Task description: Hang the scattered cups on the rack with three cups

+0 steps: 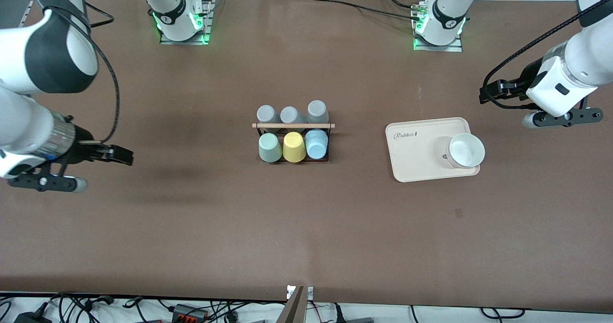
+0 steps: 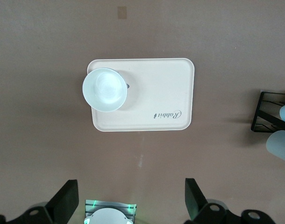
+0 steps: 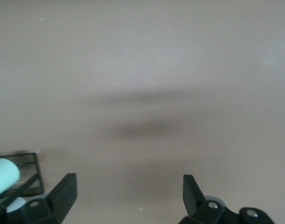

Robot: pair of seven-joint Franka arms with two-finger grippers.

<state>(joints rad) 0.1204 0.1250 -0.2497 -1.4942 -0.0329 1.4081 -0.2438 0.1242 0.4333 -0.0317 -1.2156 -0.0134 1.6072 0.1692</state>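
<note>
Six cups sit on the rack [image 1: 293, 142] at table centre, two rows of three. Row nearer the front camera: sage-green cup [image 1: 269, 147] toward the right arm's end, yellow cup [image 1: 294, 146] in the middle, light blue cup [image 1: 316, 143] toward the left arm's end, touching or nearly touching side by side. Three grey cups [image 1: 290, 114] fill the farther row, at 12 o'clock from the coloured ones. Wooden rod [image 1: 293, 126] runs across the rack top between the two rows. All three task cups are on the rack, none loose on the table.

Cream tray [image 1: 416, 150] lies flat at 3 o'clock from the rack in the front view, well apart from it. White bowl [image 1: 465, 150] stands upright on the tray, at the corner nearest the left arm's end, its rim overhanging the tray edge.

Left gripper [image 2: 131, 198] hangs over bare table at about 2 o'clock from the tray in the front view, fingers spread wide, holding nothing. Left wrist view shows tray, bowl and a slice of the rack.

Right gripper [image 3: 128, 196] hangs over bare table at 9 o'clock from the rack, well apart, fingers spread wide, nothing between them. Right wrist view catches a rack corner and a pale cup.
</note>
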